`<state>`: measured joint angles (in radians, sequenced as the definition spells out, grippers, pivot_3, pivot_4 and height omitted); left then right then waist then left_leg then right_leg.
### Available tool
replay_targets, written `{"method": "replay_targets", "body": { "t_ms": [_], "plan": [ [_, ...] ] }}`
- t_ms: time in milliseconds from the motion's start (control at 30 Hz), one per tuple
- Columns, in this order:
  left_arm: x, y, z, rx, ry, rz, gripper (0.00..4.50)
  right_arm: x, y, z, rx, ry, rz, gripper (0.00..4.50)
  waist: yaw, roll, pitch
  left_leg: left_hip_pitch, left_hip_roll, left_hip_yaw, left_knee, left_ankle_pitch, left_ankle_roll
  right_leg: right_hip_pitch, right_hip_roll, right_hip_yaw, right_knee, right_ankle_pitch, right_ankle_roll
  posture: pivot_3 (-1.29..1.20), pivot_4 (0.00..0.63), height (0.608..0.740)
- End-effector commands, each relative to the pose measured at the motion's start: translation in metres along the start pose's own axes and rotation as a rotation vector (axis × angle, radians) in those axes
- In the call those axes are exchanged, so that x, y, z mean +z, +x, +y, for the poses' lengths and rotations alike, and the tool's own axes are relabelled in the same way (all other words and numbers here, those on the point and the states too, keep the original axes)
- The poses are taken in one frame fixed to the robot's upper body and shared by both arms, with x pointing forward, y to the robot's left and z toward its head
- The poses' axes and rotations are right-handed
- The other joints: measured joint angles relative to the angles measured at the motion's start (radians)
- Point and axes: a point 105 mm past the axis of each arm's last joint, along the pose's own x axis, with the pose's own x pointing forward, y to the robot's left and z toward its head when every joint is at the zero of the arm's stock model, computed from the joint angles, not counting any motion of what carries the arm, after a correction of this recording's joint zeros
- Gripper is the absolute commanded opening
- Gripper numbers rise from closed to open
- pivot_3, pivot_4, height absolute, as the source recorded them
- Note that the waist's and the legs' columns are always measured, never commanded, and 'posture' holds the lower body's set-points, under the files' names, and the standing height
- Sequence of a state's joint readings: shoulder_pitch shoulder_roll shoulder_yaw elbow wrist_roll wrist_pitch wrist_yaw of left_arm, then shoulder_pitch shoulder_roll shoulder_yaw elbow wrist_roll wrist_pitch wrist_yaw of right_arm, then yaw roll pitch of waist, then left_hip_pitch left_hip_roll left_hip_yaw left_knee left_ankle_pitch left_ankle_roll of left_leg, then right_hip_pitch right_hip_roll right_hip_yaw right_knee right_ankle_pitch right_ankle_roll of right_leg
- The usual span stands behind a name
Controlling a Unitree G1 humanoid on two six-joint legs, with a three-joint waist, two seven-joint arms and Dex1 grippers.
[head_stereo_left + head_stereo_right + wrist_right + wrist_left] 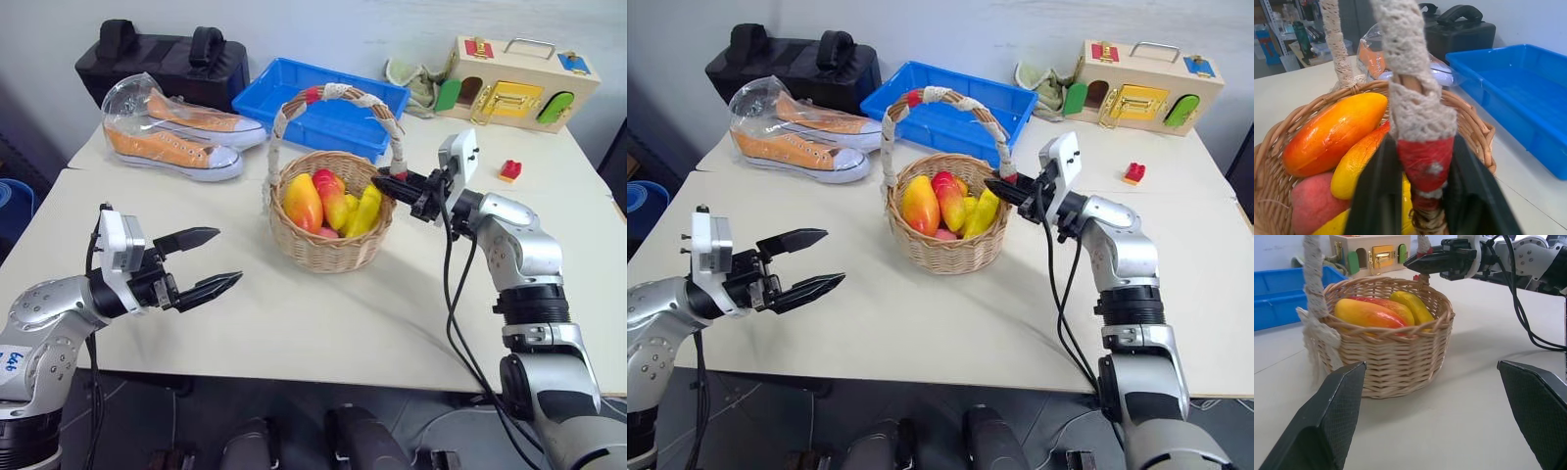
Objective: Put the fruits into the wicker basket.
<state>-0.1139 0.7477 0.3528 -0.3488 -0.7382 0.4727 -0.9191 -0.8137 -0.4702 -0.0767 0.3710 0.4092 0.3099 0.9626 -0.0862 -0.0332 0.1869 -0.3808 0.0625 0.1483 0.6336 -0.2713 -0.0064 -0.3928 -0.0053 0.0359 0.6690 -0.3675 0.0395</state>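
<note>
Head views: your wicker basket [333, 240] stands mid-table on the white table [294, 323], in front of the blue plastic tray [323, 108]. The fruits are all inside it: a large orange-yellow mango [303, 202], a redder mango [331, 196] beside it, and the yellow banana [364, 211] leaning against the basket's right wall. Your right gripper [390, 186] reaches in level from the right and is closed on the lower end of the basket's handle [333, 95], where the red band [399, 175] meets the rim. Your left gripper [201, 262] hangs above the near left part of the table, jaws spread, holding nothing, well apart from the basket. Behind the basket you have a pair of orange sneakers [176, 137] in a clear bag, a black case [162, 64], a wooden latch box [519, 83] and a small red toy brick [509, 170].

Left wrist view: you see your left fingers [1327, 421] wide apart with bare table between them. The basket [1396, 357] sits ahead, mango [1369, 314] and banana [1410, 306] showing above its rim. The right gripper [1420, 263] is pinched at the far handle base.

Right wrist view: your two black fingers [1376, 196] press on either side of the red band [1425, 161] of the cord-wrapped handle. Below lie the mangoes [1334, 132] and a pinkish fruit [1315, 200], inside the basket.
</note>
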Motion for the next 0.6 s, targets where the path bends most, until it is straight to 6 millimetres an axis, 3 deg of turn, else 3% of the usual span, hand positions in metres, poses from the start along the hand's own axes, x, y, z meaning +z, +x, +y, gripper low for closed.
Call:
{"method": "replay_targets", "body": {
  "t_ms": [33, 200, 300, 433, 600],
  "plan": [
    [0.009, 0.002, -0.004, -0.017, 0.038, -0.027, 4.5, 0.017, -0.011, -0.003, 0.015, -0.012, -0.034, 0.21, 0.001, 0.0, 0.0, 0.0, 0.0, 0.0, 0.0, 0.0, 0.0, 0.0, 0.0, 0.0, 0.0, 0.0, 0.0, 0.0, 0.15, 0.74],
    [0.006, 0.004, -0.006, -0.027, 0.03, -0.027, 4.5, 0.03, -0.03, -0.001, -0.036, -0.064, -0.107, 0.21, 0.003, 0.0, 0.0, 0.0, 0.0, -0.001, -0.001, 0.0, 0.0, 0.0, 0.0, 0.0, 0.0, 0.0, 0.0, 0.0, 0.15, 0.74],
    [0.005, 0.007, -0.005, -0.033, 0.024, -0.034, 4.5, 0.041, -0.055, -0.005, -0.151, -0.096, -0.168, 0.21, 0.005, 0.0, 0.0, -0.002, 0.0, -0.001, -0.001, 0.0, 0.0, -0.001, 0.0, -0.001, -0.001, 0.0, 0.0, 0.0, 0.15, 0.74],
    [0.002, 0.015, -0.004, -0.066, 0.011, -0.043, 4.5, 0.05, -0.108, -0.013, -0.404, -0.176, -0.211, 0.21, 0.015, 0.001, 0.0, -0.005, 0.0, -0.003, 0.0, 0.0, 0.0, -0.002, 0.0, -0.002, -0.002, 0.0, 0.001, 0.0, 0.15, 0.74],
    [0.003, 0.026, 0.001, -0.111, 0.015, -0.056, 4.5, 0.047, -0.179, -0.023, -0.738, -0.25, -0.183, 0.21, 0.03, 0.001, 0.0, -0.005, 0.0, -0.002, 0.0, 0.0, 0.0, -0.002, 0.0, -0.001, -0.004, 0.0, 0.001, 0.0, 0.15, 0.74]
  ]
}}
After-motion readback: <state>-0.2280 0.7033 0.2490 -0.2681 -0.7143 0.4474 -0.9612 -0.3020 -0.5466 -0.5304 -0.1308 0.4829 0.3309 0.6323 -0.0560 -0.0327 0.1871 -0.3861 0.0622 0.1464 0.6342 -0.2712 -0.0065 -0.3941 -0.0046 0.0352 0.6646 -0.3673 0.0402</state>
